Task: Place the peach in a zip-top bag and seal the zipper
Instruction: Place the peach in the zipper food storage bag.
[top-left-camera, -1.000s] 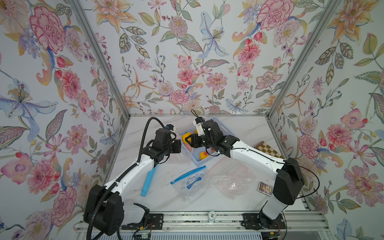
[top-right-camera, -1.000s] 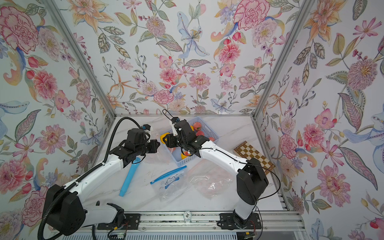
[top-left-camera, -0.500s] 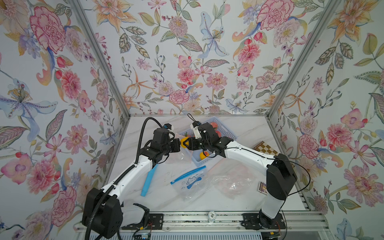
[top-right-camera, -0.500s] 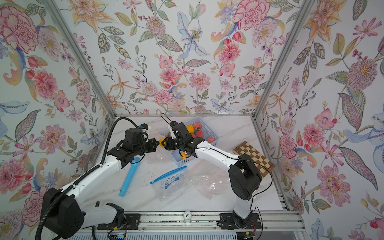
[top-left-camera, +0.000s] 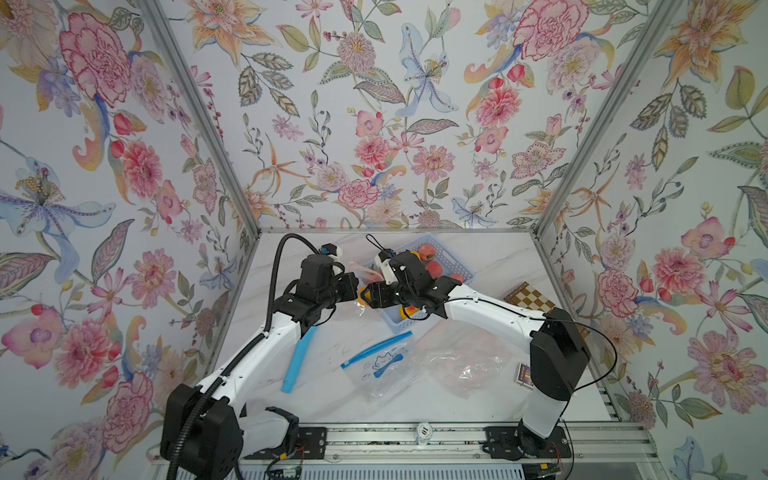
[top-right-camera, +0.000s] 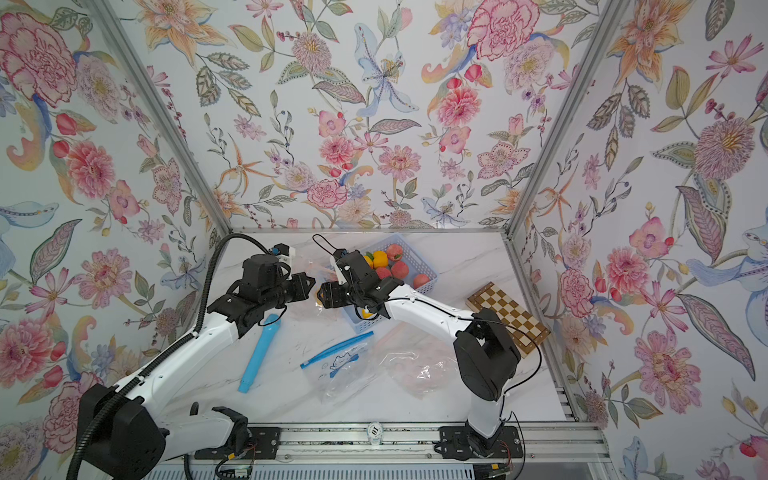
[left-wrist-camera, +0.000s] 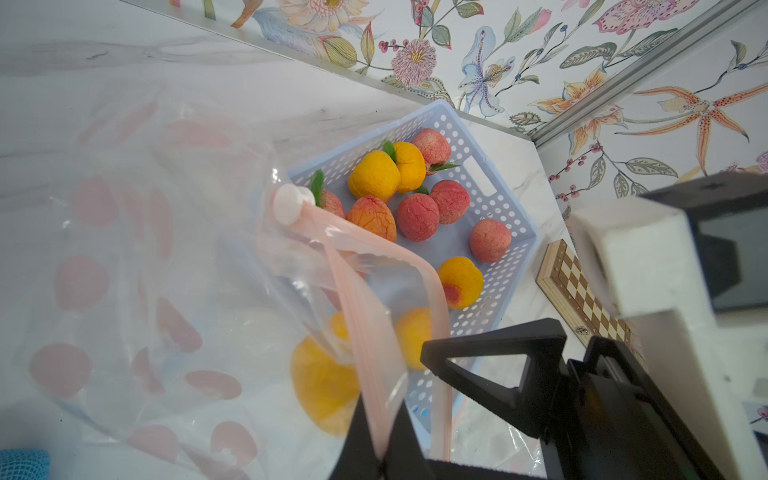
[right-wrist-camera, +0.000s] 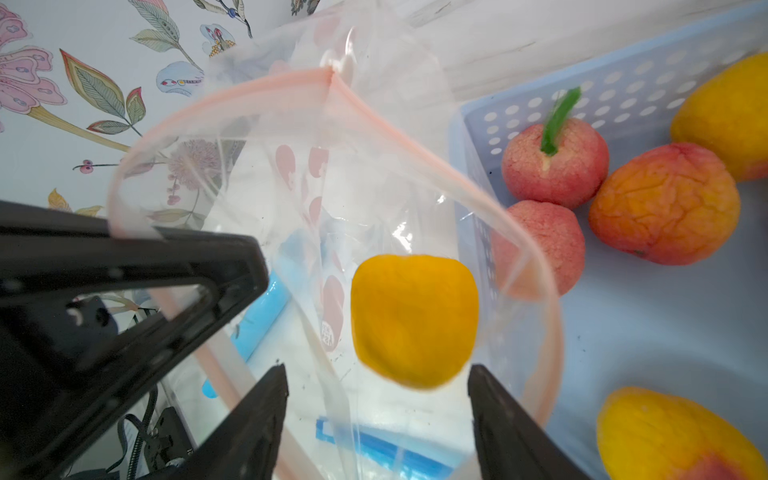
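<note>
A clear zip-top bag (left-wrist-camera: 166, 270) with pink spots hangs open, its pink zipper strip (left-wrist-camera: 365, 299) spread wide and a white slider (left-wrist-camera: 291, 203) at the far end. My left gripper (left-wrist-camera: 380, 453) is shut on one side of that strip. A yellow peach (right-wrist-camera: 415, 320) is inside the bag's mouth, just beyond my right gripper (right-wrist-camera: 378, 395), which is open and touches nothing. In both top views the two grippers meet tip to tip, left gripper (top-left-camera: 355, 286) and right gripper (top-left-camera: 365, 295), beside the basket.
A pale blue perforated basket (top-left-camera: 453, 259) holds several red and yellow peaches right behind the bag. On the table lie a blue tube (top-left-camera: 297, 357), a blue-zipper bag (top-left-camera: 382, 361), another clear bag (top-left-camera: 469, 365), a checkerboard box (top-left-camera: 530, 295) and a small card box (top-left-camera: 524, 374).
My right gripper came down a little at the bag's mouth with the yellow peach, then opened; the peach has left its fingers. The left gripper kept hold of the zipper strip.
</note>
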